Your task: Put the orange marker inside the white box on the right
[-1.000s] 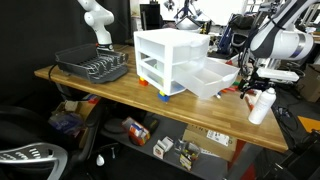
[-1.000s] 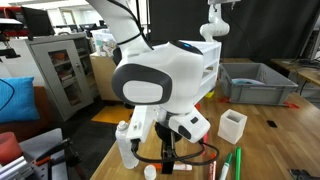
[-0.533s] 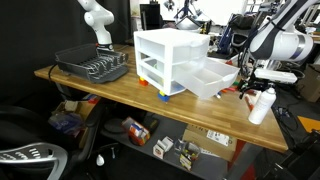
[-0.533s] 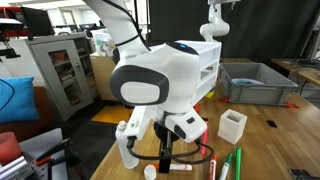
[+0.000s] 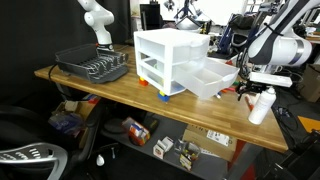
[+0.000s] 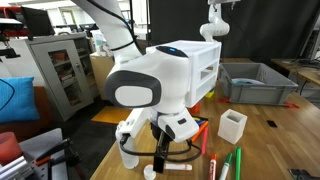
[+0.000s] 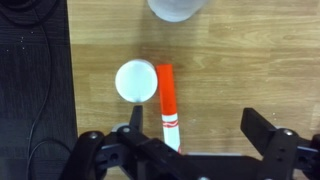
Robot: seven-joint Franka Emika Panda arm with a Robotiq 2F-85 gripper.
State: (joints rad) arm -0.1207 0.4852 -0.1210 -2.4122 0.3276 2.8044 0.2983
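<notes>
The orange marker lies on the wooden table, seen from above in the wrist view, lengthwise away from the camera. My gripper is open and empty above it. The marker's near end sits just inside the left finger, with the right finger well off to the side. In both exterior views the gripper hangs low over the table's end, past the white box, a shallow translucent drawer pulled out of the drawer unit. I can pick out the marker in one of the exterior views.
A small white round cap touches the marker's far end. A white bottle stands next to the gripper. The white drawer unit, a dish rack, a white cup, green markers and a grey bin also stand on the table.
The arm has turned and shifted a little, and the gripper has come lower toward the table. The fingers remain open.
</notes>
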